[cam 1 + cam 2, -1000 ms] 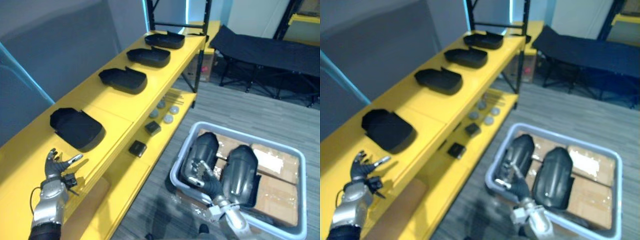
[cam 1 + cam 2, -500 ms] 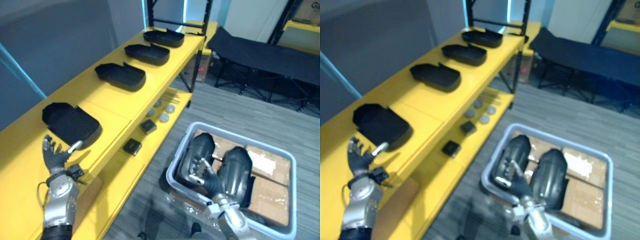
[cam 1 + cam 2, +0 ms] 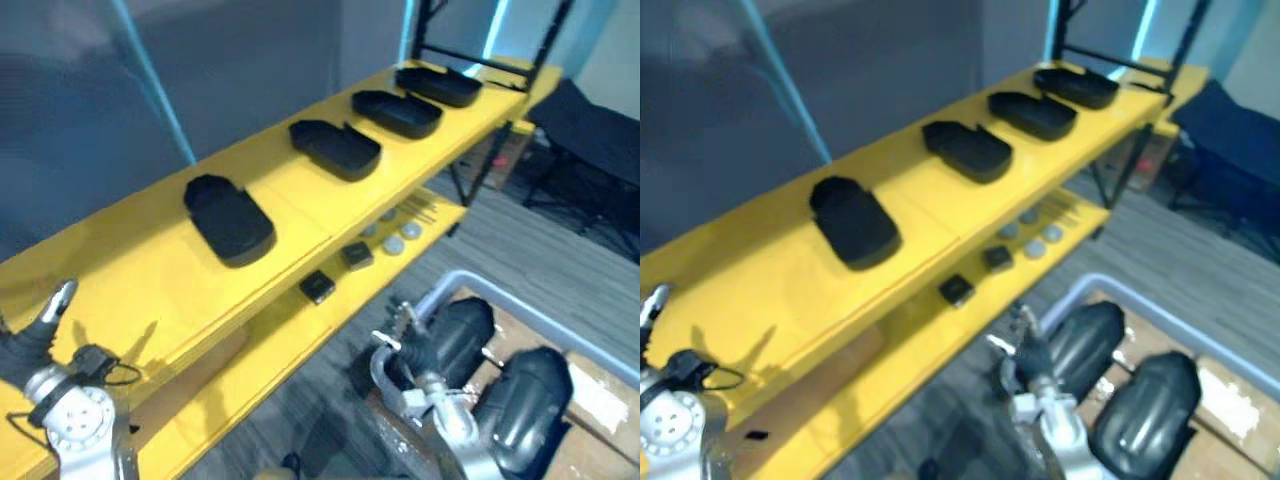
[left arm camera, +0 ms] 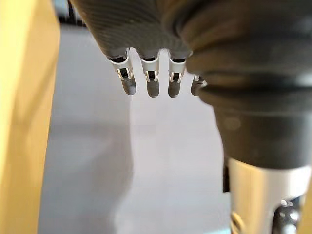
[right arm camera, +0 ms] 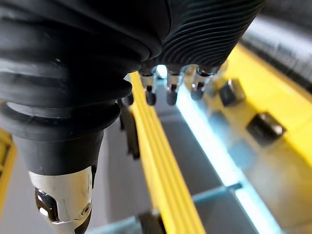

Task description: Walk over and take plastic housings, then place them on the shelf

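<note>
Hovering beside the nearer of 2 housings in the bin, my right hand, fingers spread and empty, should hook its rim; my left hand hangs straight-fingered by the shelf.

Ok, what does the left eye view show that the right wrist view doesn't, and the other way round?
Left eye view adds: four black housings along the yellow shelf top, two more housings in the grey bin, and the left hand, open. Right wrist view adds: a close look along the right hand, its fingers straight, holding nothing. Shared: the right hand, the yellow shelf and small dark blocks on its lower level.
</note>
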Controlling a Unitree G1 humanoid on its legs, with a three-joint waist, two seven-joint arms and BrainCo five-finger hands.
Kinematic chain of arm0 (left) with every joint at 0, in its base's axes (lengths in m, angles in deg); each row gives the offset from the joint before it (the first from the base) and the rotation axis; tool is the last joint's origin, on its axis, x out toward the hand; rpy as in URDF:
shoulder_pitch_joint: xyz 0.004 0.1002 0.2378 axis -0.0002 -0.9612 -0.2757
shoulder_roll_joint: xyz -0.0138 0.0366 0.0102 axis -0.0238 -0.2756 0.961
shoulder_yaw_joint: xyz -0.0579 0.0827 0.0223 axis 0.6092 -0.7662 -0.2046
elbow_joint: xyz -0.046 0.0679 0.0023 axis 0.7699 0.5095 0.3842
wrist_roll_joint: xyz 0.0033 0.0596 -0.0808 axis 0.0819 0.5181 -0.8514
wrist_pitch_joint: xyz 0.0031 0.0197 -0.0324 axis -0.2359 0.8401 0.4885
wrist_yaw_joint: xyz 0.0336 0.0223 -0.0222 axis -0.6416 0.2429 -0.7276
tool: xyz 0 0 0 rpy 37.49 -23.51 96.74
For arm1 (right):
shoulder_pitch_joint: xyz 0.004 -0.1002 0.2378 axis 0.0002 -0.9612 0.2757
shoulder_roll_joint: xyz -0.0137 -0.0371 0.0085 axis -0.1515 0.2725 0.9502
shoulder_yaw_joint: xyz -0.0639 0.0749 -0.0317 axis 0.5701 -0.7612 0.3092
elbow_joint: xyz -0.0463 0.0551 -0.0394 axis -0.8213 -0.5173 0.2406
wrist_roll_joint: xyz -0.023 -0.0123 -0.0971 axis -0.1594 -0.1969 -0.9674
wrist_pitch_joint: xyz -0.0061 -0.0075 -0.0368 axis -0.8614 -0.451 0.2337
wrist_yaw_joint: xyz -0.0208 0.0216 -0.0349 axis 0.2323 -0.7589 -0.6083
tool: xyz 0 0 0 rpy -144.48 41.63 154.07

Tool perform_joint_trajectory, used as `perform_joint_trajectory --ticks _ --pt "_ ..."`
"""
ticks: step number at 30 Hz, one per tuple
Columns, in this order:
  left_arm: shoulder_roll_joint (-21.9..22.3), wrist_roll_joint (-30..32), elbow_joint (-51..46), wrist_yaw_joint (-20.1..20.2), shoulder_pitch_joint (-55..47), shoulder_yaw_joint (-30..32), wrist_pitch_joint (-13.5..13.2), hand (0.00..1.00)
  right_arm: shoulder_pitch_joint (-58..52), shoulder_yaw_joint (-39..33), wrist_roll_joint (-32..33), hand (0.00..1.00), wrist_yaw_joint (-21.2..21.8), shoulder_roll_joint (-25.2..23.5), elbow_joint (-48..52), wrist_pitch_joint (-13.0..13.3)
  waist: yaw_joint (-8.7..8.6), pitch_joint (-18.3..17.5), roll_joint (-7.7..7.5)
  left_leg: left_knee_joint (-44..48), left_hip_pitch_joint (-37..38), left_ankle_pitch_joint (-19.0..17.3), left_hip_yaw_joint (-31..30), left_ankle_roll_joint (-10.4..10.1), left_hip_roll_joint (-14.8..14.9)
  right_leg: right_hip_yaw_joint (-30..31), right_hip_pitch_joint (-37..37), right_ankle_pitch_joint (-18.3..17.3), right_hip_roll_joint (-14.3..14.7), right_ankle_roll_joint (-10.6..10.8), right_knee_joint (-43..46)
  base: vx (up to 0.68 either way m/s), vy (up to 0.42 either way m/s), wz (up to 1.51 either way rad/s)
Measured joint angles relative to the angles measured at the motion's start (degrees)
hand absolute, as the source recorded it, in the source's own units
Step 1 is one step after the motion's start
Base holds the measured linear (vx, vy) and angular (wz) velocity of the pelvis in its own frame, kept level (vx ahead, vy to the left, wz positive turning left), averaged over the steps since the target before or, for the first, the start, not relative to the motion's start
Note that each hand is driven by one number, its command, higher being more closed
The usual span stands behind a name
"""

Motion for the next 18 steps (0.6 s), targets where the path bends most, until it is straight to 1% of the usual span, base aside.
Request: perform_joint_trajectory --ticks 1,3,4,5,7,8,10,11,13,15,17,18 --pt "1.14 0.84 -0.24 -0.12 -1.24 1.39 -0.28 0.0 -0.01 -0.02 -0.15 0.0 -0.62 -0.22 -0.4 0.02 0.72 -0.46 -0.51 -0.23 -0.55 0.22 -0.4 -0.04 -0.12 -0.63 -0.16 -0.14 -0.03 0.13 0.0 0.04 -0.029 0.41" --pt "2.45 1.0 -0.22 -0.85 -2.88 3.43 -0.31 0.0 0.03 -0.13 -0.71 0.0 -0.8 -0.43 -1.27 0.32 1.46 -0.86 -1.18 -0.45 -1.21 0.56 -1.84 -0.04 -0.37 -1.9 -0.06 -0.17 -0.06 0.11 0.01 0.04 -0.014 0.35" --pt "3.34 1.02 -0.17 -1.43 -3.64 4.65 -0.53 0.0 0.01 -0.14 -1.01 0.0 -0.84 -0.7 -1.8 0.33 1.64 -1.04 -1.46 -0.42 -1.55 0.61 -2.14 -0.01 -0.49 -2.7 -0.06 -0.17 -0.13 0.11 0.03 0.04 0.0 0.33" --pt "4.13 1.09 0.27 -2.39 -4.11 5.86 -0.89 0.0 -0.01 -0.15 -1.03 0.0 -0.93 -0.75 -2.2 0.33 2.26 -1.07 -1.54 -0.42 -1.59 0.62 -2.37 0.0 -0.57 -2.96 -0.05 -0.17 -0.2 0.11 0.2 0.03 0.012 0.19" --pt "6.14 1.18 2.89 -5.14 -4.33 8.73 -2.84 0.0 0.19 -0.15 -1.12 0.0 -2.03 -0.88 -3.87 0.97 2.96 -1.16 -1.68 -0.44 -1.6 0.62 -3.13 0.0 -0.8 -3.21 -0.02 -0.3 -0.48 -0.09 0.81 0.03 0.025 0.12" --pt "6.43 1.17 3.65 -5.68 -4.38 9.07 -3.18 0.0 0.22 -0.15 -1.19 0.0 -2.35 -0.88 -4.42 1.4 3.2 -1.15 -1.67 -0.44 -1.61 0.62 -3.24 0.01 -0.85 -3.22 -0.03 -0.4 -0.54 -0.25 1.01 0.01 0.027 0.1" --pt "7.23 1.17 6.81 -6.79 -4.27 10.17 -5.09 0.0 0.67 -0.26 -1.98 0.0 -4.47 -1.24 -6.52 2.23 3.97 -1.16 -1.69 -0.46 -1.63 0.67 -3.36 0.09 -1.04 -3.26 -0.17 -0.79 -0.84 -0.44 1.63 0.0 0.021 0.07" --pt "7.69 1.2 8.58 -7.2 -4.26 10.4 -5.56 0.0 0.67 -0.6 -2.82 0.0 -5.91 -1.38 -7.48 2.74 3.99 -1.19 -1.73 -0.55 -1.66 0.76 -3.45 0.23 -1.36 -3.43 -0.19 -1.22 -1.2 -0.07 2.12 0.0 0.019 0.1" --pt "7.75 1.23 11.6 -7.83 -4.27 10.43 -6.51 0.0 0.7 -1.53 -3.52 0.0 -8.13 -1.46 -9.15 3.77 4.0 -1.2 -1.75 -0.67 -1.64 0.81 -3.52 0.31 -1.47 -3.63 -0.21 -1.44 -1.36 -0.31 2.4 0.0 0.012 0.08" --pt "7.76 1.79 14.13 -7.91 -4.31 10.46 -7.01 0.0 0.68 -2.97 -3.89 0.0 -10.51 -1.68 -9.67 3.99 3.99 -1.2 -1.75 -0.71 -1.67 0.84 -3.66 0.34 -1.45 -4.14 -0.26 -1.51 -1.39 -0.39 2.69 -0.01 0.001 0.04" --pt "7.92 1.79 17.89 -7.91 -4.31 10.43 -7.56 0.0 0.48 -5.3 -4.96 0.0 -13.08 -2.06 -11.11 4.86 3.94 -1.25 -1.84 -0.84 -1.61 0.87 -3.54 0.38 -1.42 -4.08 -0.33 -1.54 -1.41 -0.41 2.76 0.0 0.0 0.0" --pt "8.04 1.77 18.71 -7.93 -4.38 10.43 -7.66 0.0 0.34 -5.78 -5.13 0.0 -13.5 -2.08 -11.35 5.09 3.91 -1.27 -1.86 -0.85 -1.6 0.87 -3.46 0.38 -1.4 -3.97 -0.39 -1.54 -1.41 -0.41 2.78 0.0 0.007 -0.07"
